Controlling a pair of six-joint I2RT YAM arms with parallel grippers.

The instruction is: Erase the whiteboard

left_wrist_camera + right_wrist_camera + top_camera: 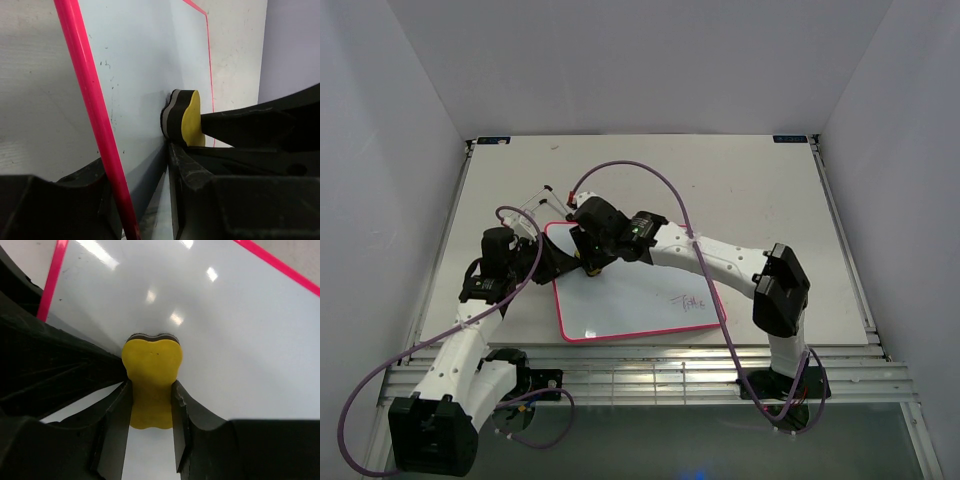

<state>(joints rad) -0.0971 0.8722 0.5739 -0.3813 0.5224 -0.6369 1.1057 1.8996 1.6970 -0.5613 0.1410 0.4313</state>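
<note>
Over the surface [750, 190]: the whiteboard [640, 300] is lifted and tilted just ahead of the arm bases, a bit left of centre.
Right gripper [152, 390]: it's squeezing the yellow eraser [151, 360] at its waist and pressing the dark felt side onto the board near the far-left corner.
Left gripper [135, 167]: looks like it's clamping the board's left edge, with the pink frame running between the jaws.
Handwriting [692, 302]: a small scribble is sitting near the front-right corner, well apart from the eraser.
Handling: I'm guessing it's light, stiff and slick, so it'll be skating around under wiping unless pinned. The rim is the spot for holding, not the glossy face.
</note>
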